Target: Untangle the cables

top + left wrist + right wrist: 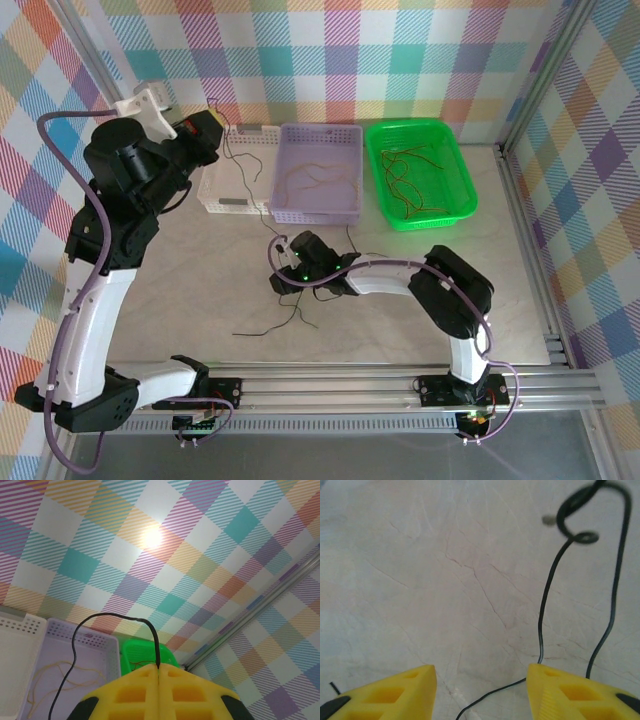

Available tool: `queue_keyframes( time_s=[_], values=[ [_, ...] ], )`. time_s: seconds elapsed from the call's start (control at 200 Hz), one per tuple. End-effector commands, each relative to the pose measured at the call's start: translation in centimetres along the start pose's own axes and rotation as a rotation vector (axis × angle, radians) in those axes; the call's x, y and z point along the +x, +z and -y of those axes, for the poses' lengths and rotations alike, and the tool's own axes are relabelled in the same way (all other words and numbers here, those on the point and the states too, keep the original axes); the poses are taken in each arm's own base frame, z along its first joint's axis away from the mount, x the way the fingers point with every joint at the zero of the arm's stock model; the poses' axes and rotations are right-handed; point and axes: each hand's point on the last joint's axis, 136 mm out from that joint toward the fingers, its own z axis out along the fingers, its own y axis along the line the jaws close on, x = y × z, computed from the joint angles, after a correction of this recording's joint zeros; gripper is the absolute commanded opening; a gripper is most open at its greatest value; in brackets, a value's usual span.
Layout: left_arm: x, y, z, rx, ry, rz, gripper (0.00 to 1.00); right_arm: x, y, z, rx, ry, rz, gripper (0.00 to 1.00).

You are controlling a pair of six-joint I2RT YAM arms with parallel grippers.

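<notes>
While the left gripper (pixel 158 672) is pinched shut on a black cable (pixel 115 615), held high over the white basket (pixel 215 195) at the far left of the counter (pixel 180 290), the right gripper (pixel 481 677) sits low over the middle of the counter with its jaws apart and nothing between them; the loose black cables (pixel 548 596) lie on the bare surface from there toward the near edge; one strand runs just inside its right finger and curls into a small loop farther out. Orange-yellow wires (pixel 315 178) already lie in the purple basket (pixel 315 215); reddish-brown ones (pixel 410 185) lie in the green basket (pixel 430 222).

The step in hand looks like a pick on one loose strand; to do it well, shift the right gripper sideways until a single strand lies midway between the fingers; choose a straight run, away from the loop and the second strand beside it; bring the tips down to touch the counter, since so thin a wire slips under a high pinch; close fully.

Whether the hanging cable joins the loose ones cannot be told; so lift slowly, draw away from the left gripper, and stop if the other strand drags along.
</notes>
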Motion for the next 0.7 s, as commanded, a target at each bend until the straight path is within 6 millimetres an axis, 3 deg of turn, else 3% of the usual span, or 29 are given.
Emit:
queue_keyframes(
  time_s=[0.0,0.31,0.365,0.53,0.695],
  values=[
    [-1.7,-1.7,0.8,0.028,-0.018,0.046,0.00,-1.2,0.9,0.5,0.042,-0.011,0.062,0.50],
    [-2.9,-4.0,2.1,0.083,-0.056,0.086,0.00,-0.4,2.7,2.5,0.131,-0.016,0.066,0.42],
    [-3.2,-4.5,2.3,0.093,-0.061,0.094,0.00,-0.3,2.9,2.6,0.132,-0.015,0.066,0.35],
    [-3.7,-5.6,2.1,0.077,-0.045,0.120,0.00,-0.1,2.1,3.0,0.157,-0.005,0.077,0.00],
    [-4.3,-6.6,1.7,0.048,-0.005,0.145,0.00,1.7,0.3,4.9,0.232,-0.004,0.055,0.00]
  ],
)
